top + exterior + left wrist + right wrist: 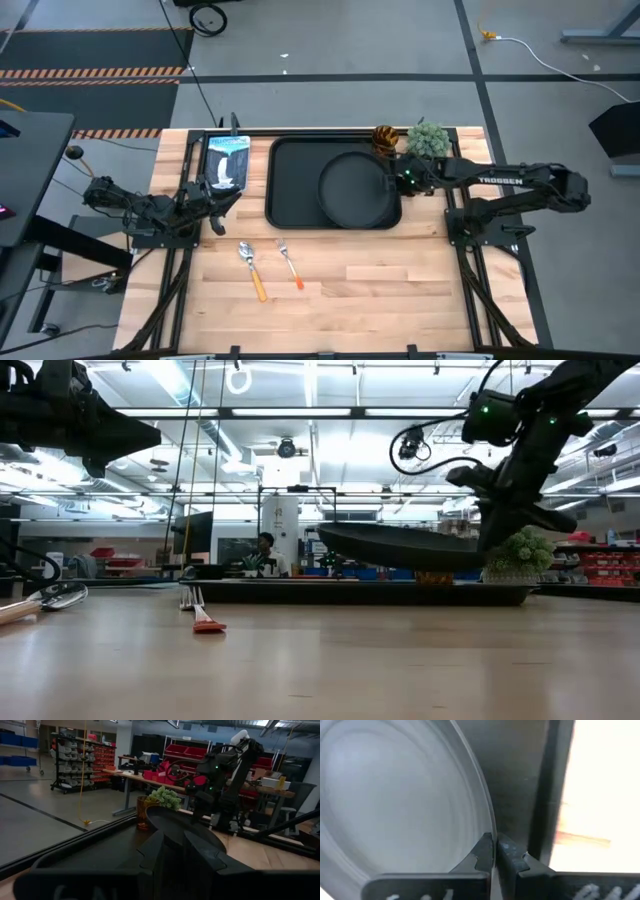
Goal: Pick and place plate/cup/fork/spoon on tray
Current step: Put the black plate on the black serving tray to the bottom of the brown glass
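Observation:
The round black plate (352, 188) hangs over the right half of the black tray (292, 190). The low view shows the plate (400, 547) lifted above the tray (360, 592). My right gripper (395, 180) is shut on the plate's right rim. The amber cup (385, 137) stands in the tray's far right corner. The spoon (252, 268) and the fork (290, 262) lie flat on the table in front of the tray. My left gripper (215, 195) is part open and empty, left of the tray. My right gripper pinches the plate's rim (492, 827) on the side toward the table's right edge. One finger (482, 851) is on the plate's inner face and one (510, 852) on its outer side. The fingers come from the right, slanting down. The plate hangs nearly level, clear of the tray.
A small green plant (428, 140) stands right of the cup, close behind my right gripper. A blue-white picture card (227, 160) lies left of the tray by my left gripper. Bare wood lies along the near side of the table (400, 290).

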Action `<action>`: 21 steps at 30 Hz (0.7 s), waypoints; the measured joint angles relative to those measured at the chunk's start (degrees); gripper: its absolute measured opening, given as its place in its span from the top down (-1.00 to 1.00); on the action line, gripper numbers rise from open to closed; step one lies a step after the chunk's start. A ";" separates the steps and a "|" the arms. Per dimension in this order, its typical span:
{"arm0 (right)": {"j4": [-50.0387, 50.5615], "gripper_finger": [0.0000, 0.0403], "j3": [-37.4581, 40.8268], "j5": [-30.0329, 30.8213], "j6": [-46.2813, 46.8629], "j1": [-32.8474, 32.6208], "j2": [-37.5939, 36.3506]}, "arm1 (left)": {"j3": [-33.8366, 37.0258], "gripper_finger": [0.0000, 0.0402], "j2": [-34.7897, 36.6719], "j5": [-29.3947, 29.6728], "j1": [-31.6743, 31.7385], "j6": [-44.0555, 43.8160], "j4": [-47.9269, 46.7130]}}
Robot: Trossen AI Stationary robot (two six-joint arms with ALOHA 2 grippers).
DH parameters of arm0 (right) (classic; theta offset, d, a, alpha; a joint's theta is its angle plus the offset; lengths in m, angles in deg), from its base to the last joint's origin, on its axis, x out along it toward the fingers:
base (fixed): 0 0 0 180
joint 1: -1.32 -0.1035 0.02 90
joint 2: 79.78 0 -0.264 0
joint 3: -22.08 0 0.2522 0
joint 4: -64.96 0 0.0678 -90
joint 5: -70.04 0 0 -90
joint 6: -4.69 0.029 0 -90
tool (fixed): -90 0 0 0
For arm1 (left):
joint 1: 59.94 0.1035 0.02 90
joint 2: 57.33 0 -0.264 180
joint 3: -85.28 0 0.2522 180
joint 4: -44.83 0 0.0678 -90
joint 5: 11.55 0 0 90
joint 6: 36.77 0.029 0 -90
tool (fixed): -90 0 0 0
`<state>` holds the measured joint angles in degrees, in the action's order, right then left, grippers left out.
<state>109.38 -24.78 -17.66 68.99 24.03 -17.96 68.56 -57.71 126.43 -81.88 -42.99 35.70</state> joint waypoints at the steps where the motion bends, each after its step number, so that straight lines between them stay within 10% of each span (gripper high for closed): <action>1: 0.64 0.94 0.00 -0.40 -0.18 0.61 0.00 | 0.00 0.60 0.00 -0.01 0.00 0.00 0.02; 21: 3.45 0.87 0.00 -1.61 -0.97 2.68 0.02 | 0.00 0.60 0.00 0.00 0.00 -0.02 -0.01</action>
<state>112.83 -24.78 -19.27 68.02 26.71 -17.94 68.56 -57.71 126.43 -81.88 -43.01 35.69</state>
